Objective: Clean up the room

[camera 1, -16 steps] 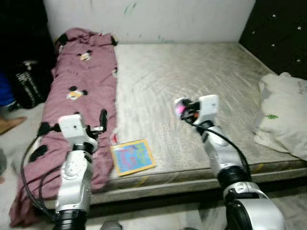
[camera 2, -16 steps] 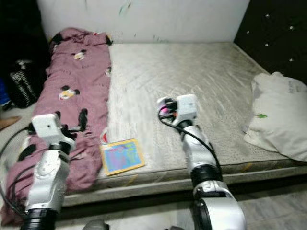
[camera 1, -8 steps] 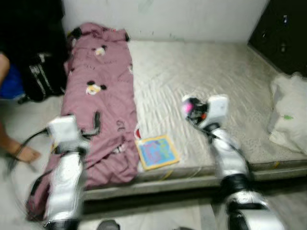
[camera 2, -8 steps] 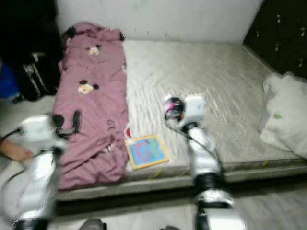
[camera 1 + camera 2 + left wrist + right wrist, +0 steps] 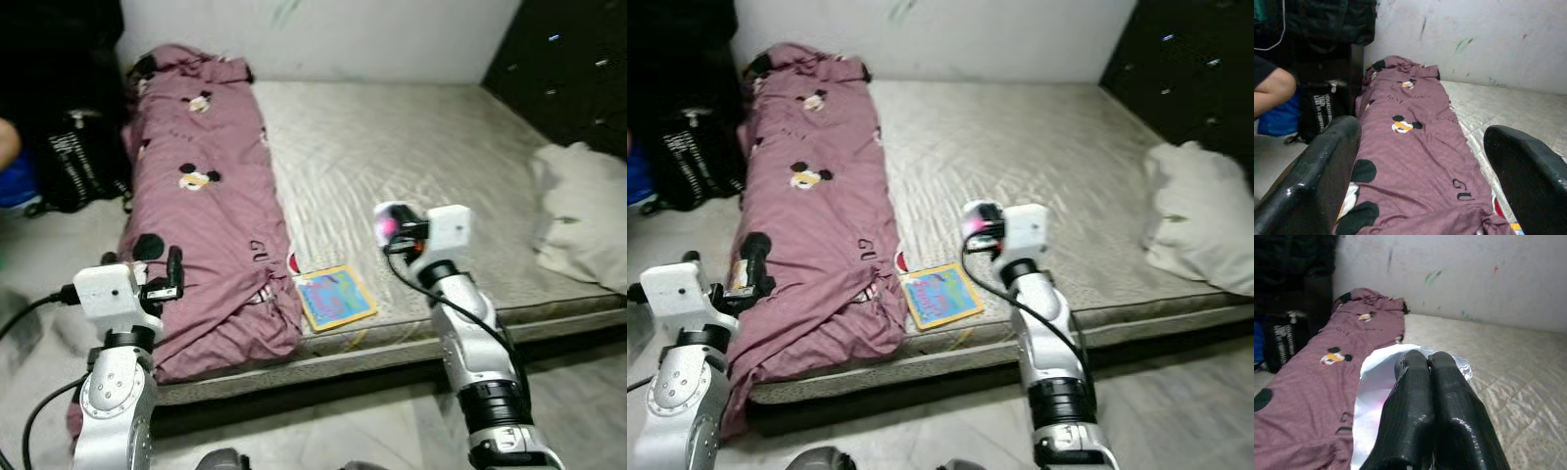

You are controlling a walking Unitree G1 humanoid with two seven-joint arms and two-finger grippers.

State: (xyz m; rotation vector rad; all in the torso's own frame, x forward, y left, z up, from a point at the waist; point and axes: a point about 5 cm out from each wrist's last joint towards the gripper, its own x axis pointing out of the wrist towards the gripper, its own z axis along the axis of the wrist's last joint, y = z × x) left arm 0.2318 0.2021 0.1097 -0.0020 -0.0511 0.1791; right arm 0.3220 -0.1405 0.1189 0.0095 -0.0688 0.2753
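Shifted vs. 1 s ago: whole view swung, i.e. camera moved, not bed [image 5: 411, 147]; R end effector [image 5: 390, 227] raised over mattress, fingers pinched on shiny disc [image 5: 1371, 396]; L end effector [image 5: 172, 277] spread, empty, beside maroon blanket [image 5: 206, 235]; booklet [image 5: 335, 298] at bed edge, prob. next pickup.

A black bag [image 5: 78, 162] stands on the floor beside the bed [image 5: 411, 147], against a dark cabinet.

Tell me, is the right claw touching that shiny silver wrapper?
Touching. In the right wrist view the right claw has its two black fingers pressed together on the shiny silver wrapper, pinching it above the bed.
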